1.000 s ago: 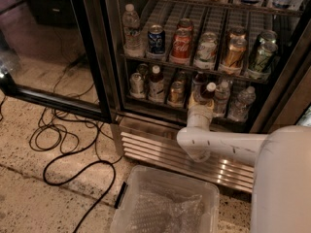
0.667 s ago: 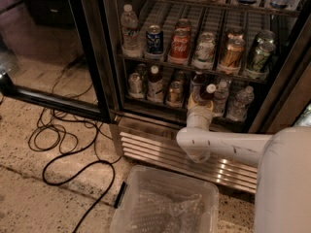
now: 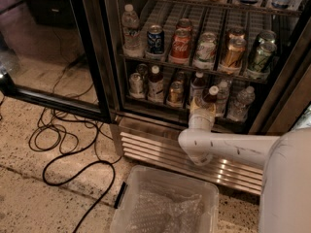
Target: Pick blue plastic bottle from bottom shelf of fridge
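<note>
The fridge (image 3: 284, 89) stands open, its glass door (image 3: 48, 47) swung out to the left. On the bottom shelf (image 3: 160, 102), a small bottle with a white cap and dark brownish contents, the blue plastic bottle (image 3: 212, 95), is held in my gripper, right of centre. My gripper (image 3: 203, 106) reaches into the shelf's front and sits right at this bottle's lower left, covering its lower part. My white arm (image 3: 228, 148) comes in from the right. Two similar white-capped dark bottles (image 3: 155, 83) (image 3: 197, 85) stand further left.
Cans (image 3: 136, 83) and clear water bottles (image 3: 240, 103) share the bottom shelf. The rack above holds mostly cans (image 3: 180, 46). A louvred steel grille (image 3: 150, 147) runs below. A clear plastic bin (image 3: 165, 205) lies on the floor in front. Black cables (image 3: 73, 154) lie to the left.
</note>
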You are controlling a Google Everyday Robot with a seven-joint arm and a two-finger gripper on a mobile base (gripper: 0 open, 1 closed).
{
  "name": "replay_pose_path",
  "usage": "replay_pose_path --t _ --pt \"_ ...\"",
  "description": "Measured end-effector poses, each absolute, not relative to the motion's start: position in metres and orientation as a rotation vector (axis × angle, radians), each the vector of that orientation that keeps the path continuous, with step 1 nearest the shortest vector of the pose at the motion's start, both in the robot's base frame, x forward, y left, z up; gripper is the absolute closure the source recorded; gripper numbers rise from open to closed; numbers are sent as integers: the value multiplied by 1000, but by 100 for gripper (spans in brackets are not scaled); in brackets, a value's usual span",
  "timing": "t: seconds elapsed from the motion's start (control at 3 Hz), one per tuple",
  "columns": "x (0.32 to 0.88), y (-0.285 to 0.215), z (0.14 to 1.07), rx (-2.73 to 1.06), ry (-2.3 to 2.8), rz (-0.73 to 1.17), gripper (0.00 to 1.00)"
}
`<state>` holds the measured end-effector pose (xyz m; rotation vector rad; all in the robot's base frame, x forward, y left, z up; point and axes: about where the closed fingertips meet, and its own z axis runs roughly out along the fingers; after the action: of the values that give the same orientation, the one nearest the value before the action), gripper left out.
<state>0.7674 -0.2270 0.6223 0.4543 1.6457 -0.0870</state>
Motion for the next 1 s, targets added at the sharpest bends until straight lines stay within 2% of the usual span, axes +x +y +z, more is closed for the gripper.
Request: replay_pose_path --t 0.33,1.0 --pt "744 -223 607 480 1746 -69 100" --pt "733 -222 593 498 1791 -62 100"
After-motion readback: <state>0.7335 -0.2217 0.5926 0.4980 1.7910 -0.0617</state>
